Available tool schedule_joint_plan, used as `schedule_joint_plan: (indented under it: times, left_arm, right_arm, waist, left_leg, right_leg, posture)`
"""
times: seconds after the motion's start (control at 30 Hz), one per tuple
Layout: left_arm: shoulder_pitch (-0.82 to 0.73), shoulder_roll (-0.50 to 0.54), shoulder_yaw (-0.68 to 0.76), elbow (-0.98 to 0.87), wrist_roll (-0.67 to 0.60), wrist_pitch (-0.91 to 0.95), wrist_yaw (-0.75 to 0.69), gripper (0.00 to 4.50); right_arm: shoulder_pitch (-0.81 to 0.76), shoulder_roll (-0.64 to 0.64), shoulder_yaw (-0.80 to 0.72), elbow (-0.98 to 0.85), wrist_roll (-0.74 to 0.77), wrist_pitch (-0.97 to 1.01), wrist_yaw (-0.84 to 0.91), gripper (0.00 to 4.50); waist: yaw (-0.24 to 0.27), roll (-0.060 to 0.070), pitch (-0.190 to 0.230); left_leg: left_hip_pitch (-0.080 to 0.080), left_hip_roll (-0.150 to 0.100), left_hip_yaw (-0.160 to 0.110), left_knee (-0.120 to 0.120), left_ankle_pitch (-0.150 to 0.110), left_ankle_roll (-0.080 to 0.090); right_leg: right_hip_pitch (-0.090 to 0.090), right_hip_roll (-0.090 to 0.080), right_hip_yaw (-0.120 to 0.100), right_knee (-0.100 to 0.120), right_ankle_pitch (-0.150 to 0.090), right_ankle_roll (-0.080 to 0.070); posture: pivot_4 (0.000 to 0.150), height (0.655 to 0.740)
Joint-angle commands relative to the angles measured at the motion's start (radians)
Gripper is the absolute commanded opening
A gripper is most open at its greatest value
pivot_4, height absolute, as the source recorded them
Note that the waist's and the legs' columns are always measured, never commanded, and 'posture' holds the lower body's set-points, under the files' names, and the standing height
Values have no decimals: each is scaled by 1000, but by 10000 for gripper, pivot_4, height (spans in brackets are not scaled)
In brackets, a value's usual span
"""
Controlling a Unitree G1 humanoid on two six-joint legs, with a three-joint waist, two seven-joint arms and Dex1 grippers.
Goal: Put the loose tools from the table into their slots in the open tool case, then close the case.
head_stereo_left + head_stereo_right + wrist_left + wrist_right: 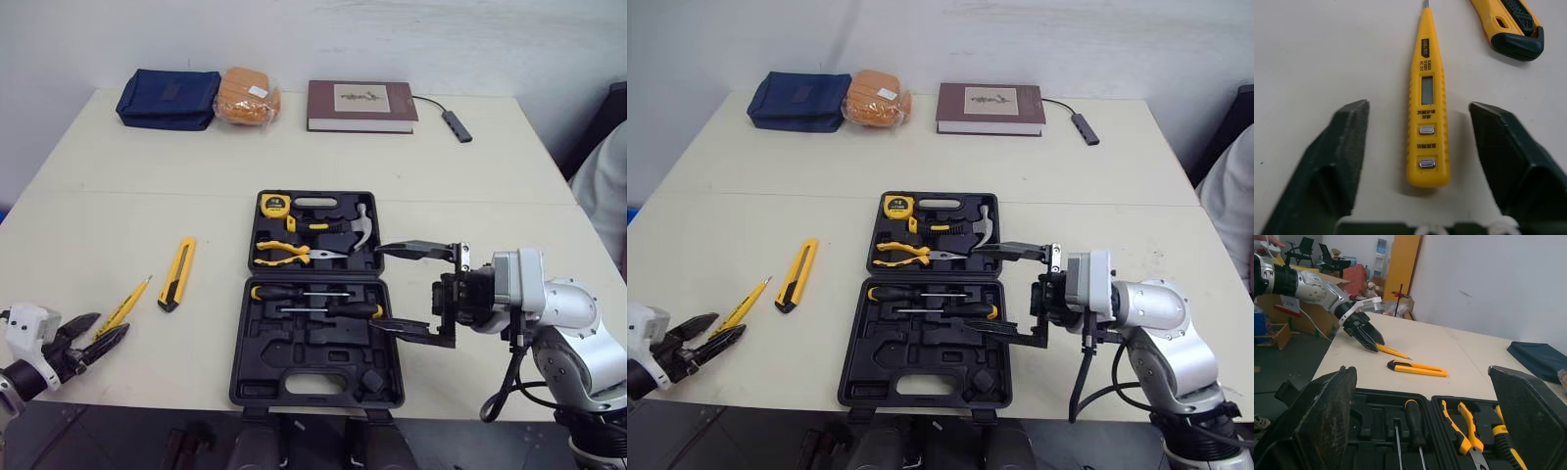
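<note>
Tester pen [1428, 98] bracketed by left gripper [111, 326]
At the lower left of the left eye view, the yellow pen was seen lying flat between the spread fingers, touched by neither; the right gripper [375, 285] was held wide open over the tool case [240, 343] at centre.

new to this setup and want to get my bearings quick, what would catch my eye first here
An open black plastic tool case sits mid-way across the pale table, holding yellow-handled tools. The right gripper hangs at its right side, jaws wide apart. Near the front left corner, the left gripper has its jaws open on either side of a yellow pen-shaped voltage tester, with a yellow-and-black utility knife beside it.
</note>
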Motion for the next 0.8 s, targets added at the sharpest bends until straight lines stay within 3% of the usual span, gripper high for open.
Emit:
schedule_joint_plan:
  times: [0.03,0.1,0.13,0.47,0.63,0.8]
  left_arm:
    - [20,-17,-61,42,38,-5,-20,14286]
    - [16,-19,-71,53,46,-15,-19,5530]
    - [13,-20,-73,59,47,-15,-16,3682]
    - [-29,-52,-7,89,9,-135,-6,3691]
    - [-65,-76,49,0,-54,-253,-57,3691]
    - [-85,-64,21,-129,-83,-258,-100,3691]
  right_arm:
    - [18,-9,-30,-36,19,-6,15,45000]
    - [23,-9,-30,-38,17,-7,17,45000]
    - [23,-8,-31,-38,16,-7,17,45000]
    - [49,-11,-44,-33,4,-17,27,45000]
    - [68,-25,-74,-4,-13,-38,53,45000]
    - [108,-58,-126,37,-29,-70,91,45000]
  waist:
    - [0,0,0]
    - [-1,2,-1]
    - [-1,3,-1]
    - [2,8,-4]
    - [1,-1,-1]
    - [0,-5,0]
  left_leg:
    - [0,0,0,0,0,0]
    - [0,0,0,0,0,0]
    - [0,0,0,0,0,0]
    - [1,0,0,0,0,0]
    - [0,0,0,0,0,0]
    - [-1,0,0,1,0,1]
  right_leg:
    - [0,0,0,0,0,0]
    - [0,0,0,0,0,0]
    - [0,0,0,0,0,0]
    - [0,0,0,0,0,0]
    - [0,0,-1,0,0,0]
    - [1,0,-1,-1,0,1]
  posture:
    - [1500,7400]
    - [1500,7400]
    - [1500,7400]
    - [1500,7400]
    - [1500,7400]
    - [1500,7400]
